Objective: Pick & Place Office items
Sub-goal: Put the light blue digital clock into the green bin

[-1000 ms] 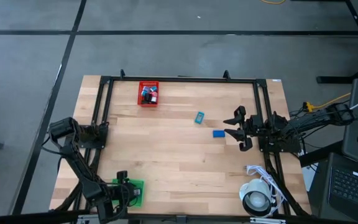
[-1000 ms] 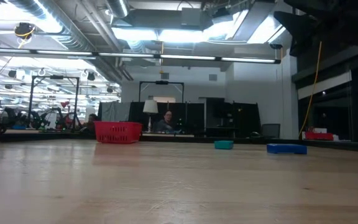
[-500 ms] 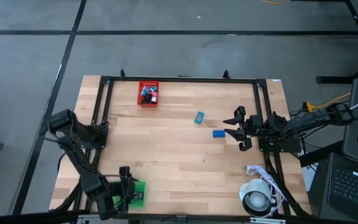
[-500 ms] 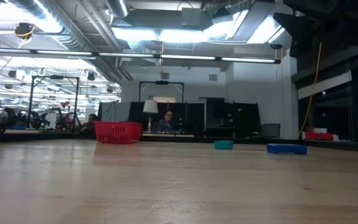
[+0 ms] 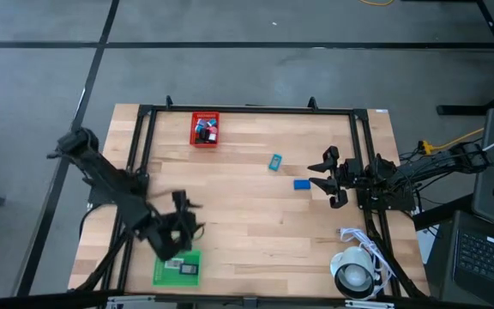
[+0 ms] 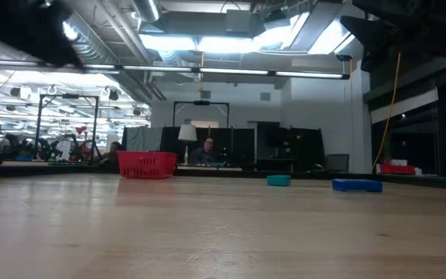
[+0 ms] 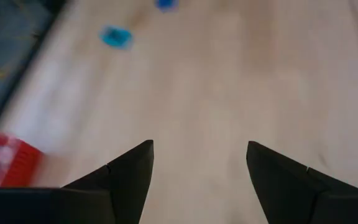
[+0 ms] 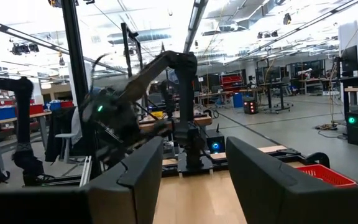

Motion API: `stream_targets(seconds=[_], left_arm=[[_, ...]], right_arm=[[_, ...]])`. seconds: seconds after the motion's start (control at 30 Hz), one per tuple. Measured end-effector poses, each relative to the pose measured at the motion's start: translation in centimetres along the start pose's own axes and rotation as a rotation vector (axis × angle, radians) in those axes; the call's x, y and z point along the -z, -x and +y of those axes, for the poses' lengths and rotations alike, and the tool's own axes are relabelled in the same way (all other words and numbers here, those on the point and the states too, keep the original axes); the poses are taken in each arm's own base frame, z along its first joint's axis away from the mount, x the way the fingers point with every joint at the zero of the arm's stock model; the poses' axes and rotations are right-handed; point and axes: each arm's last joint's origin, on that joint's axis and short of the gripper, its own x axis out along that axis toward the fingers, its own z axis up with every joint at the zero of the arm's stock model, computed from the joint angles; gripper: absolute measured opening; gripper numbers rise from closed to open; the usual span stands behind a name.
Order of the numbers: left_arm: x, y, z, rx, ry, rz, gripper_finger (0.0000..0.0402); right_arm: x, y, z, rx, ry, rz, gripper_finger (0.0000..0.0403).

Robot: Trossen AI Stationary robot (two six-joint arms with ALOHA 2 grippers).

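A teal piece (image 5: 275,161) and a blue flat piece (image 5: 302,184) lie flat on the wood right of centre; the low view shows the teal piece (image 6: 278,180) and the blue piece (image 6: 357,184) too. More small pieces sit in the red mesh bin (image 5: 204,129) by the far edge. My left gripper (image 5: 187,216) hangs open above bare wood, just beyond the green bin (image 5: 178,268); its wrist view (image 7: 199,144) looks toward the teal piece (image 7: 115,37). My right gripper (image 5: 316,174) waits open beside the blue piece, near the right edge, with nothing between its fingers (image 8: 194,142).
A large white roll with cable (image 5: 356,273) sits at the near right corner. A black frame (image 5: 247,109) runs round the table. Bare wood lies between the two bins and around the table's centre. A person sits in the room behind (image 6: 209,149).
My left arm has risen from over the green bin at the near left corner and swung toward the far edge and the table's centre, leaving the bin uncovered. Its gripper now hangs over bare wood. The loose pieces and my right arm have stayed put.
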Motion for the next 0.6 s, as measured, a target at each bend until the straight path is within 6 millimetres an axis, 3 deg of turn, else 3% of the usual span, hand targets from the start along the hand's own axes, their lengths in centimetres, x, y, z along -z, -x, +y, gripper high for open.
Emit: stream_targets(seconds=[0.2,0.33,0.47,0.6], left_arm=[[-4.6,-2.6,6.2,-0.15,0.216,-0.118,0.0251],[-6.9,-5.8,10.2,-0.211,0.273,-0.165,0.0251],[-8.6,-9.8,13.8,-0.129,0.324,-0.245,0.0251],[-9.0,-13.8,16.8,-0.07,0.429,-0.327,0.0251]], right_arm=[[0.0,0.0,0.0,0.0,0.0,0.0,0.0183],[0.0,0.0,0.0,0.0,-0.014,0.0,0.0183],[0.0,0.0,0.0,-0.01,-0.02,0.0,0.0183],[-0.5,-0.1,0.2,-0.019,-0.026,-0.033,0.0183]])
